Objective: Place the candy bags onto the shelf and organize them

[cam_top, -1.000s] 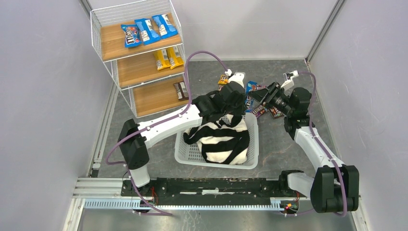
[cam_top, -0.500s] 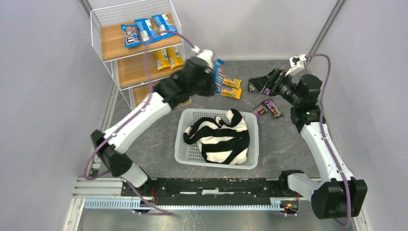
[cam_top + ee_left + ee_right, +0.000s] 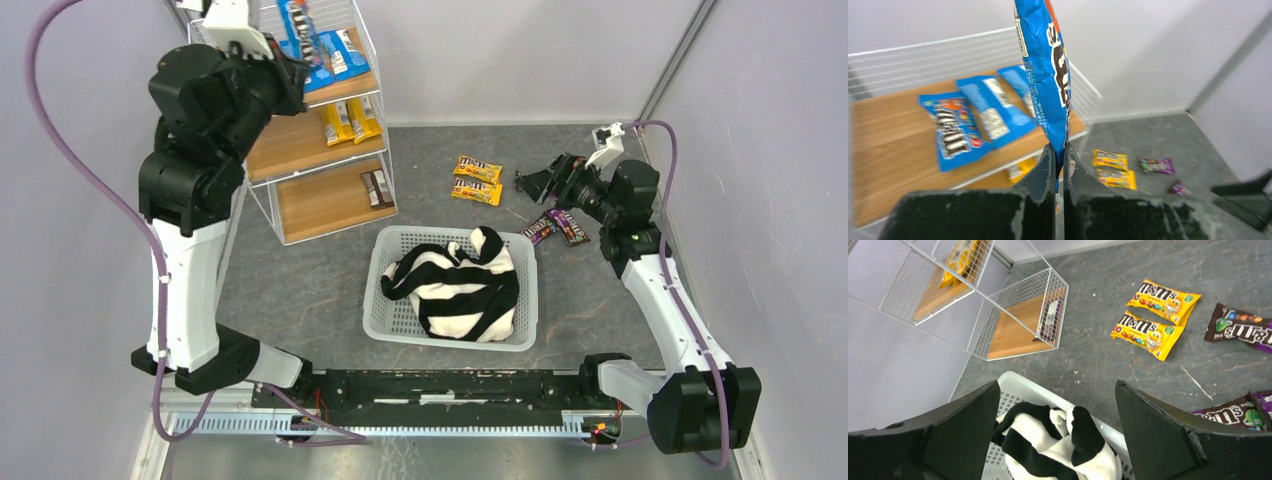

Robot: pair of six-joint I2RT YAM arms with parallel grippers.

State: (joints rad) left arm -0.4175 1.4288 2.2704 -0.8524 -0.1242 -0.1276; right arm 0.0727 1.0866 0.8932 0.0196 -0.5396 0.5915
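My left gripper (image 3: 1059,150) is shut on the lower edge of a blue candy bag (image 3: 1048,75), which stands upright above the top board of the shelf (image 3: 888,150). Three blue bags (image 3: 953,130) lie flat on that board. From above, the left gripper (image 3: 287,62) is raised at the shelf's (image 3: 300,140) top tier. My right gripper (image 3: 1057,385) is open and holds nothing, hovering over the floor near the basket's far corner. Two yellow bags (image 3: 1163,300) (image 3: 1143,332) and dark purple-brown bags (image 3: 1243,325) (image 3: 1233,415) lie on the floor.
A white lattice basket (image 3: 375,300) with a black-and-white striped cloth (image 3: 460,285) sits mid-floor. Yellow packets (image 3: 350,120) lie on the middle tier, dark ones (image 3: 376,187) on the bottom tier. Grey walls close in the left, right and back.
The left arm rose from beside the basket to the shelf's top tier, carrying the blue bag. The right gripper opened wide and stayed nearly in place.
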